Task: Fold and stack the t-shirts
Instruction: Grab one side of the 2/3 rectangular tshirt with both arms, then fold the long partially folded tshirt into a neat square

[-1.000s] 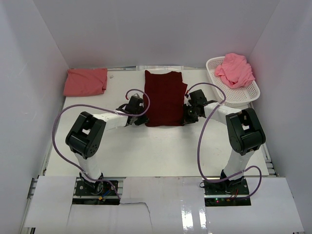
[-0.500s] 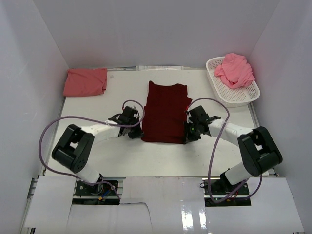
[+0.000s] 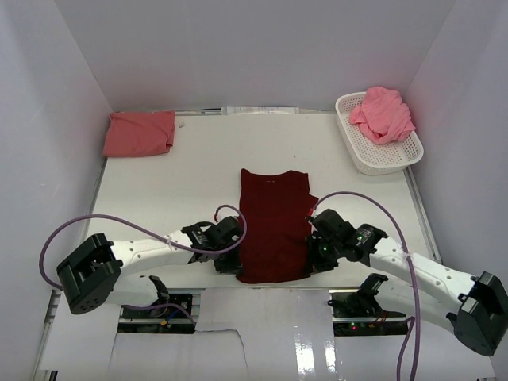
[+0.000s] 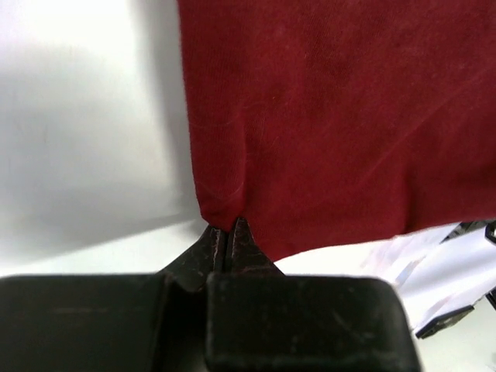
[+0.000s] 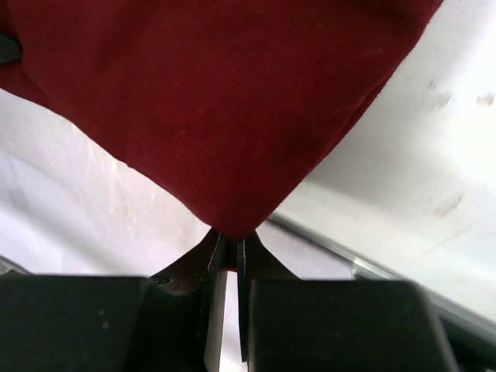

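The dark maroon t-shirt [image 3: 274, 224] lies as a long folded strip at the table's near middle, its near end over the front edge. My left gripper [image 3: 230, 262] is shut on its near left corner [image 4: 221, 209]. My right gripper [image 3: 316, 255] is shut on its near right corner [image 5: 229, 221]. A salmon t-shirt [image 3: 140, 132] lies folded at the far left corner. A lighter pink t-shirt [image 3: 382, 113] is bunched in the white basket [image 3: 403, 155] at the far right.
White walls close in the table on the left, back and right. The table's front edge [image 3: 262, 290] and the arm bases lie just below the grippers. Purple cables [image 3: 377, 206] loop above both arms.
Both grippers have pulled the maroon t-shirt from the far middle of the table toward the front edge. Both arms have folded back toward their bases.
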Tool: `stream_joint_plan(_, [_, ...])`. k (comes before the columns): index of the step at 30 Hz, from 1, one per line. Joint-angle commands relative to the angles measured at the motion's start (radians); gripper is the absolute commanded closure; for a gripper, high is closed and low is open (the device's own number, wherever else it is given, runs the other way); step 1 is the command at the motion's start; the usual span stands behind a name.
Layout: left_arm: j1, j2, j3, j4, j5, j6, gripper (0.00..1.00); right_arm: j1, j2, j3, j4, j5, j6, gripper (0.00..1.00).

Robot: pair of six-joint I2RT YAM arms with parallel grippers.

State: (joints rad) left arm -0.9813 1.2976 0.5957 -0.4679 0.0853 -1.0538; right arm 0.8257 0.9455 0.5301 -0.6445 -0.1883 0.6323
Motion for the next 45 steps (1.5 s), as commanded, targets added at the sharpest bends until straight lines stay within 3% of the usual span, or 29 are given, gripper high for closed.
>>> stream_joint_plan(1, [-0.03, -0.087, 0.044, -0.121, -0.039, -0.089, 1.0, 0.041, -0.051, 0.1, -0.136, 0.019, 0.082, 0.92])
stream_joint_plan(9, [0.016, -0.097, 0.379, -0.351, -0.225, 0.0, 1.0, 0.044, -0.013, 0.352, -0.29, 0.159, 0.024, 0.92])
stream_joint_plan(18, [0.236, 0.018, 0.475, -0.25, -0.138, 0.144, 1.0, -0.045, 0.13, 0.519, -0.327, 0.328, -0.106, 0.92])
stream_joint_plan(31, [0.403, 0.204, 0.667, -0.195, -0.111, 0.271, 1.0, -0.298, 0.308, 0.61, -0.162, 0.263, -0.304, 0.92])
stream_joint_plan(45, [0.463, 0.409, 0.863, -0.169, -0.087, 0.327, 1.0, -0.393, 0.476, 0.685, -0.041, 0.236, -0.365, 0.92])
